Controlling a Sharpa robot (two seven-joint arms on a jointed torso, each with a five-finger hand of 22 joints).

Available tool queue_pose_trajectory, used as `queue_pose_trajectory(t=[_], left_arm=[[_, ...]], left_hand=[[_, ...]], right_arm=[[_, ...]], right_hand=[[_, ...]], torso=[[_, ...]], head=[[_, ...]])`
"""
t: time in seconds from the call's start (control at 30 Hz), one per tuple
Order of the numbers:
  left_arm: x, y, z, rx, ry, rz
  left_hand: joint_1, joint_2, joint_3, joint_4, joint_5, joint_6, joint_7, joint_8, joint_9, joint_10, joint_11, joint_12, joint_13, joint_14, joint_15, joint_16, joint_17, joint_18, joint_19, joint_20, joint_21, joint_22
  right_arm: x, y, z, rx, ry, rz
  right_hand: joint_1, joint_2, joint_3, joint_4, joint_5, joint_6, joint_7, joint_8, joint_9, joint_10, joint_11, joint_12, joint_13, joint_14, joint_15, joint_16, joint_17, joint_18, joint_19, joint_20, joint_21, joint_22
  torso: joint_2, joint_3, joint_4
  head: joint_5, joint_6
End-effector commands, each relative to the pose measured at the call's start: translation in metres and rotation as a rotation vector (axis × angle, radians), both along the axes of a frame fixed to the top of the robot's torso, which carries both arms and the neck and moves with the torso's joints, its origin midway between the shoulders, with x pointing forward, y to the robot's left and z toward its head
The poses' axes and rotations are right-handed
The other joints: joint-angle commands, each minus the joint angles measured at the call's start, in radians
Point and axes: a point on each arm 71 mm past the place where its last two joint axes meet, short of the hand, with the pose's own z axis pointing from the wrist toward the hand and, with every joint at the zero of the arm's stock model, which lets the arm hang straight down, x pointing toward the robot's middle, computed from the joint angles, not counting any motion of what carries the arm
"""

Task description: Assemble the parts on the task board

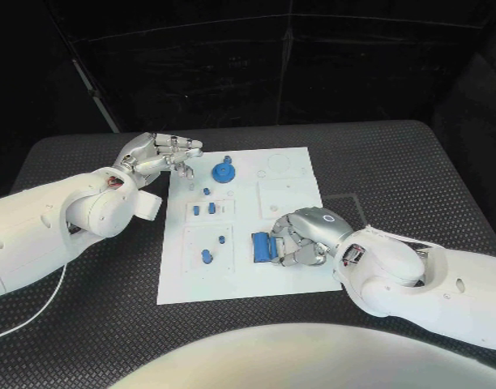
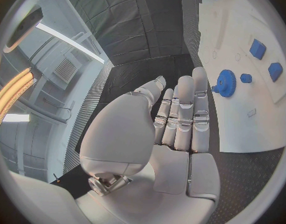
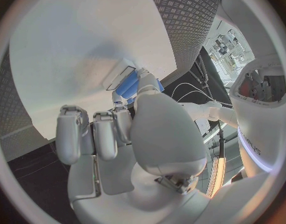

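The white task board [image 1: 283, 174] lies mid-table. My right hand [image 1: 303, 235] rests on its near right part, fingers curled, thumb and fingertips pinching a blue rectangular block [image 1: 262, 247] at a recess; the right wrist view shows that block [image 3: 127, 87] between the fingertips. My left hand [image 1: 160, 154] hovers at the board's far left corner, fingers stretched out side by side [image 2: 183, 119], holding nothing. A blue gear [image 1: 224, 171] stands just right of it, also seen as the gear [image 2: 225, 81] past the fingertips.
Several small blue parts sit on the board's left half: a peg [image 1: 207, 191], a pair of pieces [image 1: 205, 209], and a lower piece [image 1: 206, 256]. The black table [image 1: 412, 162] spreads around the board.
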Motion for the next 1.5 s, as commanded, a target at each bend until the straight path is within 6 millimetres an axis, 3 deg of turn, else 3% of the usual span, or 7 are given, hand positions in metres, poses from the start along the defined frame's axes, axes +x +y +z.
queue_pose_trajectory(t=[0.03, 1.2, 1.5], left_arm=[[0.000, -0.001, 0.001, -0.005, 0.001, -0.014], [0.000, -0.002, 0.000, -0.005, 0.008, -0.020], [0.000, -0.003, 0.000, -0.005, 0.011, -0.023]], left_hand=[[-0.004, 0.008, -0.007, 0.001, 0.001, -0.008, 0.000, 0.004, 0.001, -0.009, 0.001, 0.004, 0.001, -0.004, 0.000, -0.002, -0.002, 0.020, 0.000, 0.008, -0.006, -0.001], [-0.007, 0.008, -0.010, 0.003, 0.000, -0.012, 0.002, 0.003, 0.000, -0.013, 0.003, 0.006, 0.001, -0.006, 0.001, -0.002, -0.002, 0.020, -0.001, 0.009, -0.007, -0.002], [-0.007, 0.008, -0.010, 0.003, 0.000, -0.012, 0.002, 0.003, 0.000, -0.013, 0.003, 0.006, 0.001, -0.006, 0.001, -0.002, -0.002, 0.020, -0.001, 0.009, -0.007, -0.002]], right_arm=[[-0.001, 0.003, 0.006, 0.059, -0.029, 0.022], [-0.004, -0.017, 0.001, -0.051, 0.001, 0.068], [-0.004, -0.014, 0.002, -0.040, -0.019, 0.075]], right_hand=[[0.003, 0.018, -0.006, 0.003, 0.013, 0.052, -0.024, 0.001, 0.002, -0.003, -0.007, 0.002, 0.011, 0.085, -0.007, 0.005, 0.158, 0.000, 0.033, -0.008, 0.005, 0.099], [0.000, 0.012, -0.012, 0.009, 0.027, 0.050, -0.023, -0.008, 0.000, -0.008, -0.007, -0.003, 0.004, 0.084, -0.007, 0.004, 0.155, 0.000, 0.032, -0.008, 0.004, 0.098], [0.011, 0.000, -0.017, 0.007, 0.018, -0.021, 0.000, -0.065, -0.002, -0.028, 0.013, -0.020, -0.019, 0.083, 0.008, 0.000, 0.151, 0.002, 0.028, 0.003, -0.002, 0.090]], torso=[[0.000, 0.0002, 0.0000], [0.000, -0.0002, 0.0013], [0.001, -0.0002, 0.0005]], head=[[-0.001, 0.000], [0.001, 0.000], [0.002, 0.000]])
